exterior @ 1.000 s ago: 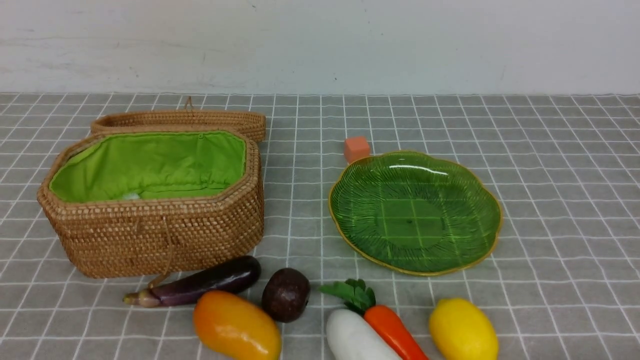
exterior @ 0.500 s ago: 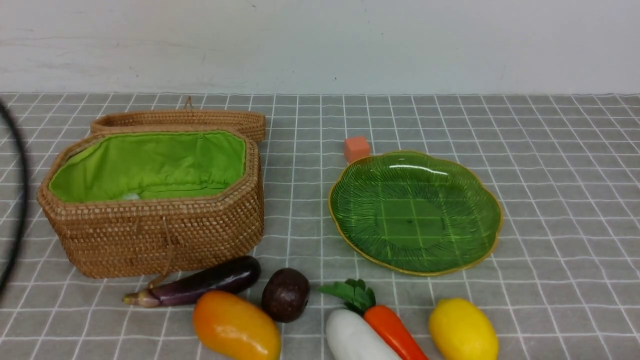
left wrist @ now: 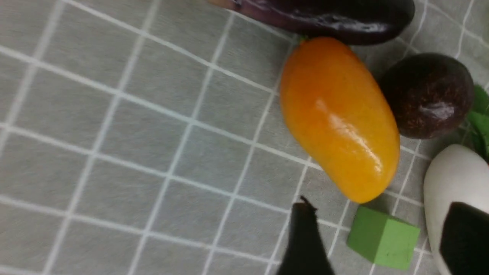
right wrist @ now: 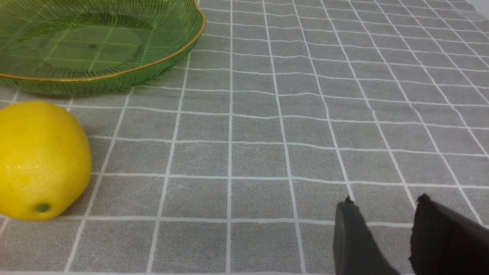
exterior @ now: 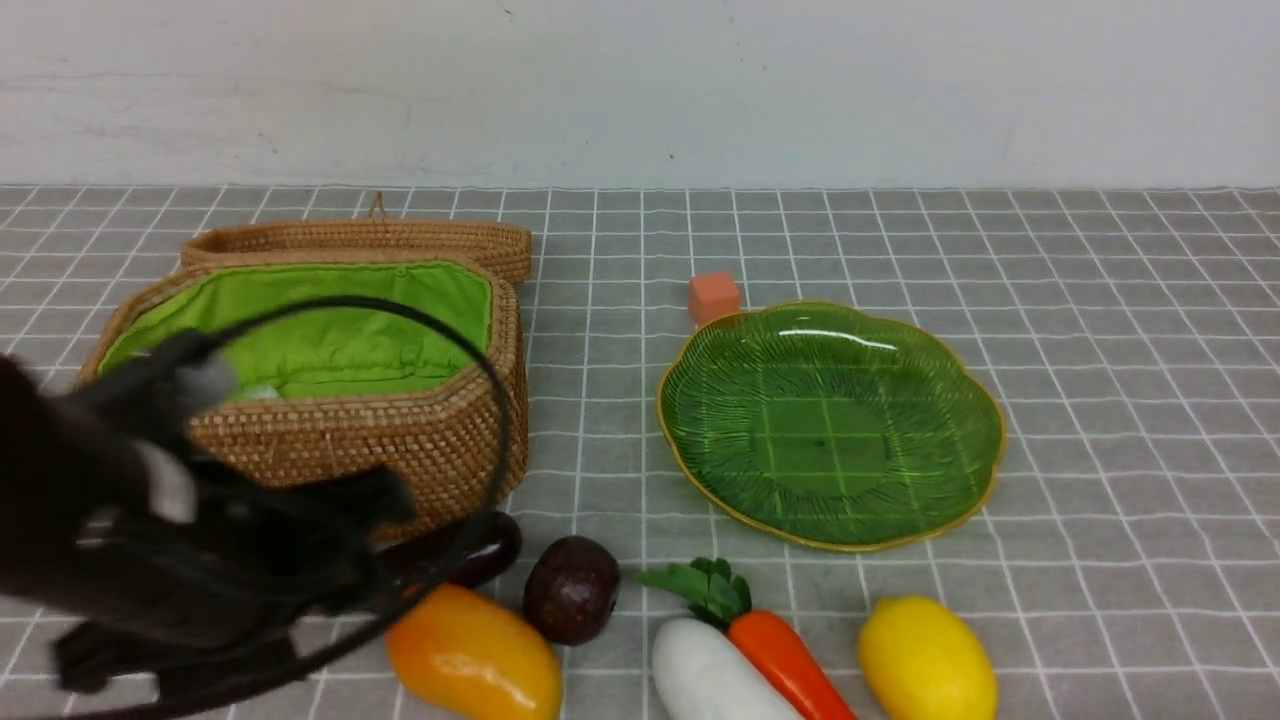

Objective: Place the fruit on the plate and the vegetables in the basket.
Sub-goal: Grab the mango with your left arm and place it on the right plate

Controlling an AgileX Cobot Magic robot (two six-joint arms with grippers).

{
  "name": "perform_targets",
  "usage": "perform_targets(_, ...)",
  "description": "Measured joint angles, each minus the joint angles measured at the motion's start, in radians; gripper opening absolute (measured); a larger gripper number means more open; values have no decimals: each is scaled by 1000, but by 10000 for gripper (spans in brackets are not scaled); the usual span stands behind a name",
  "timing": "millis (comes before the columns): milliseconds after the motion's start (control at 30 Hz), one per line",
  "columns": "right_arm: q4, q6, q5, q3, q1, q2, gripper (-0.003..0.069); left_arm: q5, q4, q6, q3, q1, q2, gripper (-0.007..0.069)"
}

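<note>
The wicker basket [exterior: 400, 450] with green lining stands open at the left, its lid [exterior: 360, 240] behind it. The green glass plate [exterior: 700, 470] lies at the right, with nothing on it. Along the front lie the eggplant [exterior: 490, 550], mango [exterior: 470, 655], maroon fruit [exterior: 572, 588], radish [exterior: 705, 675], carrot [exterior: 790, 665] and lemon [exterior: 927, 660]. My left arm [exterior: 200, 540], blurred, covers most of the eggplant. My left gripper [left wrist: 382, 204] is open, well above the table. My right gripper [right wrist: 386, 202] is open and empty over bare cloth, right of the lemon [right wrist: 38, 160].
A small orange-pink cube [exterior: 713, 297] sits behind the plate. A green cube [left wrist: 382, 236] lies on the table, near the mango's end. A black cable [exterior: 490, 400] loops in front of the basket. The grey checked cloth covers the table; a white wall stands behind.
My left arm has swung in from the left edge and now hangs in front of the basket, over the eggplant. No fruit or vegetable has moved.
</note>
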Motion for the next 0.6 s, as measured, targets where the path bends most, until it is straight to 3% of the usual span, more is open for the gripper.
perform_targets(200, 0, 0, 0, 0, 0, 0, 242, -100, -25, -30, 0, -16, 203, 663)
perform_targets(367, 0, 0, 0, 0, 0, 0, 242, -222, -31, -37, -5, -16, 314, 652)
perform_targets(600, -1, 0, 0, 0, 0, 0, 242, -284, -63, -41, -15, -16, 383, 554)
